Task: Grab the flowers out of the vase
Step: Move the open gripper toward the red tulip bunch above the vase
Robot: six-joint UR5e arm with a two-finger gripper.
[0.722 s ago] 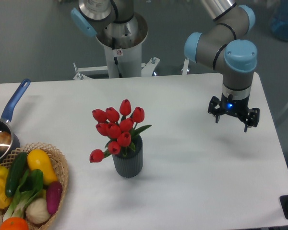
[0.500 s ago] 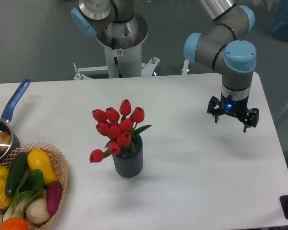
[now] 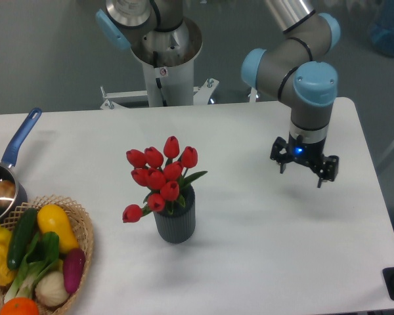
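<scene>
Pan (image 3: 0, 187) and basket (image 3: 79, 230) cut off at bench's left corner; flower stems (image 3: 174, 197) hidden inside vase (image 3: 176, 223).

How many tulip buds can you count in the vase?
10 in the flowers: four along the top, five clustered below, one drooping left of the vase. More may be hidden behind.

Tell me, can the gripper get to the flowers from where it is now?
Probably yes. The gripper hangs open above bare table to the right of the flowers, which stand upright in the vase. Nothing lies between them, and the tulip heads are clear from above and from that side.
</scene>
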